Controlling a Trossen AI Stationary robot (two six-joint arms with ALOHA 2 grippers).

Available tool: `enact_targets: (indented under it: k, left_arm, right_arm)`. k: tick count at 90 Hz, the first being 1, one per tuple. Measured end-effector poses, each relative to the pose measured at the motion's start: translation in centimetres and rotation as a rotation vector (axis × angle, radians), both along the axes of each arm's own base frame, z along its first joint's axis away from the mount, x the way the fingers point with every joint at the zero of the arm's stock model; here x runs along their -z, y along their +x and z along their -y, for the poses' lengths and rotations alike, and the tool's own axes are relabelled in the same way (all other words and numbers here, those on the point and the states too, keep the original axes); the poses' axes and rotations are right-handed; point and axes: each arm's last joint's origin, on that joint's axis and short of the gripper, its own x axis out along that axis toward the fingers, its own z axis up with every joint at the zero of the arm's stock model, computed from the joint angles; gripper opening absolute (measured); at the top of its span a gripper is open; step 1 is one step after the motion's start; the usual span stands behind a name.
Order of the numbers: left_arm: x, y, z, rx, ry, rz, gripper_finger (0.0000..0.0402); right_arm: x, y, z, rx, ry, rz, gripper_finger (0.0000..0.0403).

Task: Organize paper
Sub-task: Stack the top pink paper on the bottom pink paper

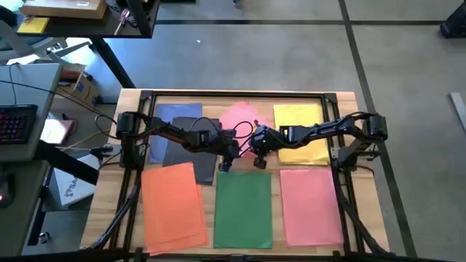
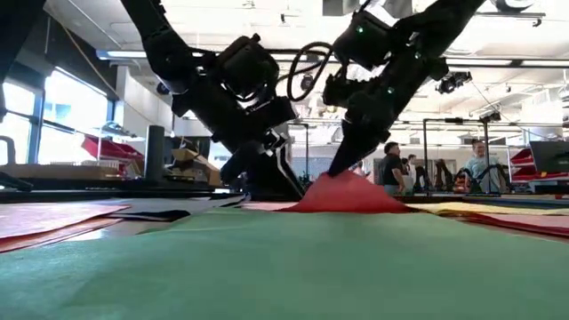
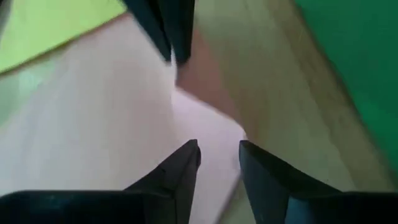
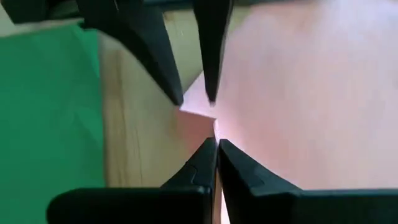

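With colour piles already laid around both pincers on the surface [image 1: 131, 218], sorting is judged unfinished: a pink sheet [image 1: 239, 116] is pinched at its corner by the closed right pincer [image 1: 259, 161], beside the parted, empty left pincer [image 1: 225, 166].

The wooden table [image 1: 131, 109] carries sheets of coloured paper. Along the far edge lie a blue sheet [image 1: 175, 116], a dark grey sheet [image 1: 191, 161] overlapping it, a pink sheet [image 1: 237, 116] at the middle and a yellow sheet [image 1: 298, 120]. Along the near edge lie an orange sheet [image 1: 175, 204], a green sheet [image 1: 244, 207] and another pink sheet [image 1: 309, 204].
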Motion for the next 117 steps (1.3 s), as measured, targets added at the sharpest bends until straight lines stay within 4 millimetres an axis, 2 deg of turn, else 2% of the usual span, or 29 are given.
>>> enact_targets:
  k: [15, 30, 49, 58, 68, 73, 79, 93, 101, 108, 117]
  left_arm:
    - [-0.3, 0.2, -0.2, 0.054, -0.065, 0.049, 0.0107]
    - [-0.6, 0.8, -0.2, 0.022, -0.107, 0.125, 0.0107]
    - [1.2, 1.1, 0.3, -0.029, -0.062, 0.100, 0.0103]
    - [1.9, 1.2, 0.7, -0.072, -0.024, 0.076, 0.0080]
    - [2.1, 1.2, 1.2, -0.068, -0.021, 0.069, 0.0027]
    - [2.2, 1.2, 1.3, -0.071, -0.027, 0.066, 0.0009]
    - [2.3, 1.2, 1.3, -0.085, -0.028, 0.065, 0.0008]
    - [2.3, 1.1, 1.1, -0.097, -0.032, 0.057, 0.0002]
    - [2.3, 1.1, 1.1, -0.101, -0.037, 0.057, 0.0001]
    - [2.3, 1.1, 1.1, -0.102, -0.037, 0.058, 0.0001]
    - [2.3, 1.1, 1.1, -0.101, -0.037, 0.057, 0.0000]
  right_arm:
    - [0.0, 0.0, -0.4, -0.007, -0.011, -0.004, 0.0000]
    - [-0.2, 0.3, -0.8, -0.016, -0.017, 0.033, 0.0000]
    - [-0.4, 0.6, -0.8, -0.018, -0.021, 0.065, 0.0000]
    - [-0.4, 0.6, -0.9, -0.049, -0.005, 0.066, 0.0000]
    - [-0.4, 0.7, -1.7, -0.131, -0.030, 0.064, 0.0004]
    - [-0.4, 0.7, -2.3, -0.194, -0.072, 0.056, 0.0014]
    - [-0.3, 0.6, -3.2, -0.237, -0.157, 0.033, 0.0036]
    - [-0.2, 0.2, -5.3, -0.278, -0.445, -0.053, 0.0111]
    - [-0.2, 0.2, -6.2, -0.297, -0.550, -0.071, 0.0147]
    - [0.2, 0.2, -6.7, -0.310, -0.561, -0.079, 0.0162]
    - [1.1, 0.5, -6.9, -0.321, -0.567, -0.101, 0.0160]
